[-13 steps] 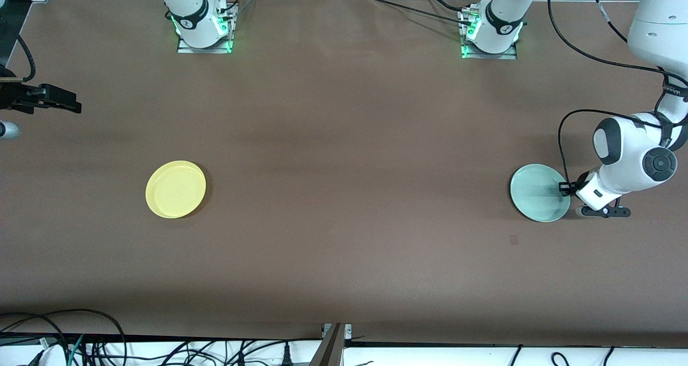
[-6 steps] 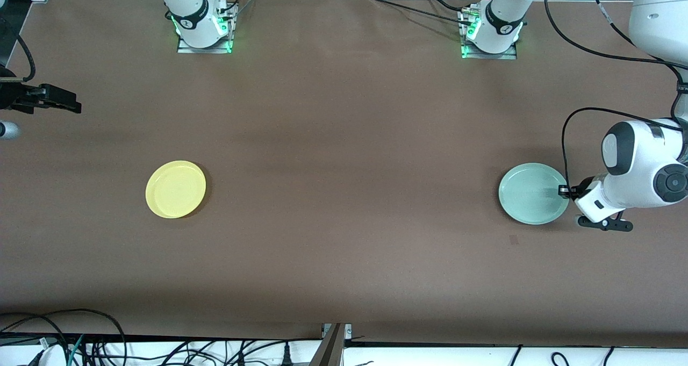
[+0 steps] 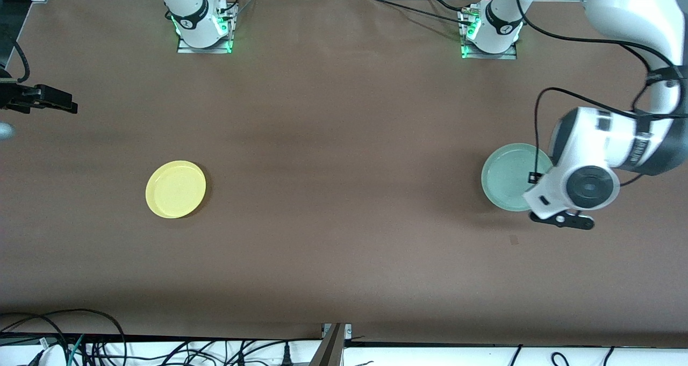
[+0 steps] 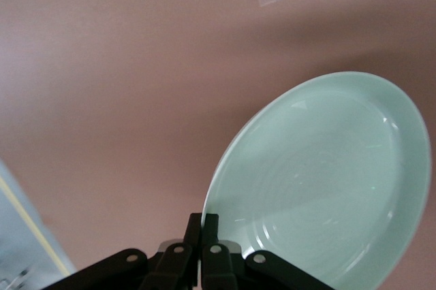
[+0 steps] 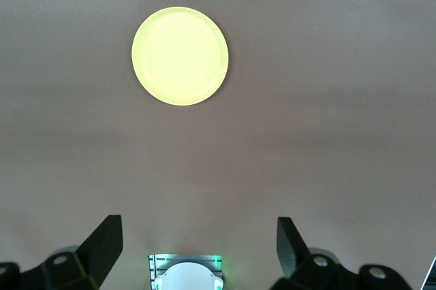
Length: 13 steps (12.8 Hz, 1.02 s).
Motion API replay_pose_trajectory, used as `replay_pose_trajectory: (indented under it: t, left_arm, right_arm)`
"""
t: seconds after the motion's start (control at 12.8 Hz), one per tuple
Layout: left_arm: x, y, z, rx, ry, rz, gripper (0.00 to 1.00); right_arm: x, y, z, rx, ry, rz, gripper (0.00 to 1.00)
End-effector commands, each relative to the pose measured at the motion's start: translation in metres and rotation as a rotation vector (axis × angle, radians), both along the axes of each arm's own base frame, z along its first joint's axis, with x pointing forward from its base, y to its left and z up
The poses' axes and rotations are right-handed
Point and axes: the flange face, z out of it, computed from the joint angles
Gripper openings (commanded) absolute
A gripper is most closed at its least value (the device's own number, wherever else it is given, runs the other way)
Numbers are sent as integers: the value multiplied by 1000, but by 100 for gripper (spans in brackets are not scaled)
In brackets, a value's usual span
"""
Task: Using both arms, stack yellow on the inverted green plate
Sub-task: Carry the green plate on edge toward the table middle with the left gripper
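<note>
The pale mint-green plate hangs tilted a little above the table at the left arm's end, hollow side up. My left gripper is shut on its rim. The left wrist view shows the gripper pinching the rim of the plate. The bright yellow plate lies flat on the table toward the right arm's end, hollow side up. My right gripper is open and empty, high over the table's edge at the right arm's end. In the right wrist view the gripper looks down on the yellow plate.
The two arm bases stand along the table's edge farthest from the front camera. A small patch of tape lies on the brown table nearer the camera than the green plate. Cables run along the nearest edge.
My left gripper has lifted the green plate and carried it toward the middle of the table. The right gripper has barely shifted. The yellow plate has not moved.
</note>
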Motion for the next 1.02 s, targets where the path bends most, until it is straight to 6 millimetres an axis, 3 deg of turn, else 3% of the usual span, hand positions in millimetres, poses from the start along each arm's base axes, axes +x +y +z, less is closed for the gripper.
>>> replay_pose_trajectory:
  t: [0.0, 0.23, 0.63, 0.94]
  left_arm:
    - [-9, -71, 27, 141, -31, -69, 0]
    - [-41, -154, 37, 271, -95, -109, 0]
    - [-97, -265, 54, 388, -240, -164, 0]
    - [-137, -329, 24, 495, -342, -226, 0]
  right_arm:
    - [2, -1, 2, 11, -5, -15, 100]
    - [2, -1, 2, 11, -5, -15, 100]
    - [2, -1, 2, 11, -5, -15, 100]
    - [2, -1, 2, 11, -5, -15, 100]
